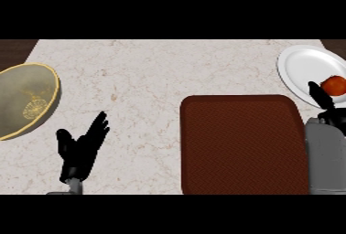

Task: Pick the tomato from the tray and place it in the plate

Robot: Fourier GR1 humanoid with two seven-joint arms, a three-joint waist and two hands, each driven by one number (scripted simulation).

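1. Grey right forearm [326,157] comes up along the view's right edge, beside the dark red tray [240,144]. It ends in the right hand [327,115] at the lower rim of the white plate [304,64].
2. The tomato [334,85] lies inside the plate, off the tray, just up and to the right of that hand. Black of the hand meets its left side.
3. Whether the right hand is clasped on the tomato or free of it cannot be told, as the view's edge cuts most of it off.
4. The left hand [81,148] rests at the lower left of the counter [148,77], spread wide with fingers up and holding nothing. It is well apart from the plate, so the right hand is by far the nearer.
5. Being round, the tomato has no long axis to line up with.
6. The placing looks all but done. What is left is probably a release, if the hand holds it at all, then a straight pull back toward the robot without nudging the tomato.
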